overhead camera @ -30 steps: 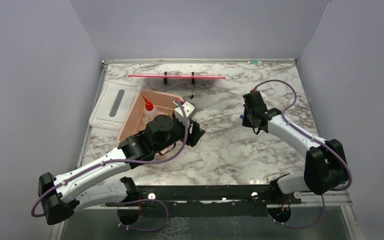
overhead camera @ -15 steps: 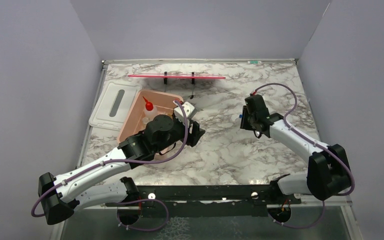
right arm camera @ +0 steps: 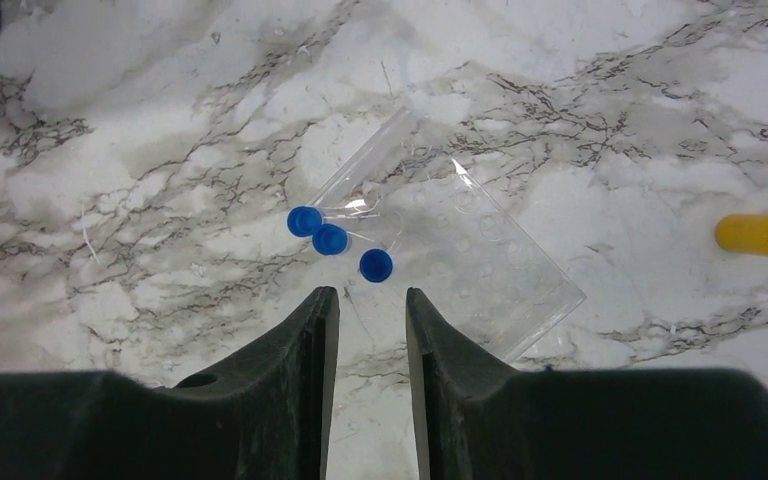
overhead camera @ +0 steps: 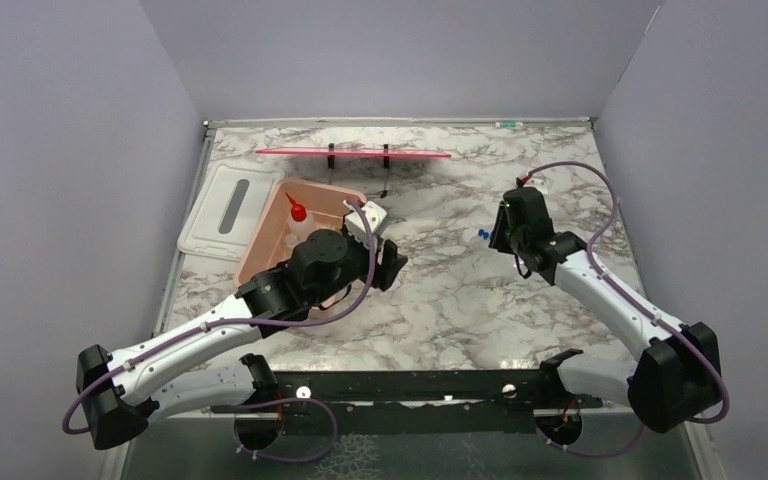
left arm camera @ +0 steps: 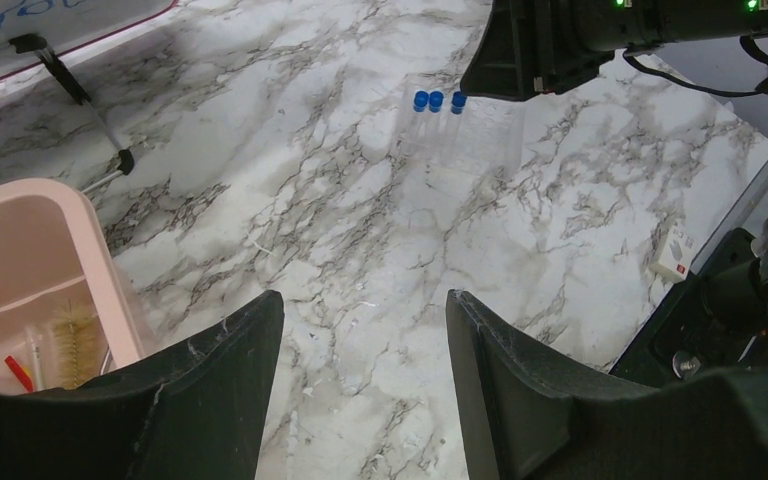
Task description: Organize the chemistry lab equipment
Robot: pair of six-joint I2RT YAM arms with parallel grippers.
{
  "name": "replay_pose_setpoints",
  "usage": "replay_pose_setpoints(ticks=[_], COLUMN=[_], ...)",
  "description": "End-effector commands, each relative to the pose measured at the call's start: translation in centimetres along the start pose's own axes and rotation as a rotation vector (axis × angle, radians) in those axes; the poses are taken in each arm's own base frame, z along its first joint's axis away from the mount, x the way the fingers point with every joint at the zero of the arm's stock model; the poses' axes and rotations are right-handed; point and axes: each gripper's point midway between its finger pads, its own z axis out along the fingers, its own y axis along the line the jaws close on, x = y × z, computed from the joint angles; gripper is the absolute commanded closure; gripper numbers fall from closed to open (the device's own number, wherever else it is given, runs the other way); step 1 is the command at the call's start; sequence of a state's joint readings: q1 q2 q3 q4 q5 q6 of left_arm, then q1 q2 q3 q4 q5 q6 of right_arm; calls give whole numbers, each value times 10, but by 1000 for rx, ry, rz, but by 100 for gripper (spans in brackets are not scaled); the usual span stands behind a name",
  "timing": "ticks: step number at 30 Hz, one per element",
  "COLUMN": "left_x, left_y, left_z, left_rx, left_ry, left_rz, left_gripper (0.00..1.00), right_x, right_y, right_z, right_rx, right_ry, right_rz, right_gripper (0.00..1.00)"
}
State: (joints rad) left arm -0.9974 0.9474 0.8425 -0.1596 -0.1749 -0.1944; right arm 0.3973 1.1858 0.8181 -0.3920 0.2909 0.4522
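Three round blue-capped tubes (right arm camera: 330,238) lie together at one corner of a clear, dimpled plastic tray (right arm camera: 480,270) on the veined marble worktop (overhead camera: 440,300), at 9 o'clock of the right tool (right arm camera: 372,300). Its black fingers stand narrowly apart, gripping nothing. The left tool (left arm camera: 365,310), spread wide and empty, hangs at 3 o'clock of the smooth pink tub (left arm camera: 30,230), where a bristly small brush (left arm camera: 75,345) lies.

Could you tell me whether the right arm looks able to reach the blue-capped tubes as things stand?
Probably yes: the blue-capped tubes sit in their clear rack just ahead of the right gripper, its jaws are parted, and nothing lies between them.
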Motion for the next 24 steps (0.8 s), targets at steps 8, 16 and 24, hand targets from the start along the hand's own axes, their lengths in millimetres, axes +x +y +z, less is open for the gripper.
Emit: replay_pose_setpoints(ticks=[8, 16, 24], left_x=[-12, -10, -9], left_y=[2, 4, 4], left_z=[1, 1, 1], left_rx=[-30, -41, -42], left_ry=[-27, -21, -21], left_rz=[-22, -19, -18], left_gripper=[36, 36, 36], right_x=[-15, -2, 18], right_y=[-10, -4, -5], right_z=[25, 27, 14], right_rx=[137, 103, 66], right_ry=[-33, 26, 83], right_rz=[46, 35, 45], right_gripper=[73, 75, 75])
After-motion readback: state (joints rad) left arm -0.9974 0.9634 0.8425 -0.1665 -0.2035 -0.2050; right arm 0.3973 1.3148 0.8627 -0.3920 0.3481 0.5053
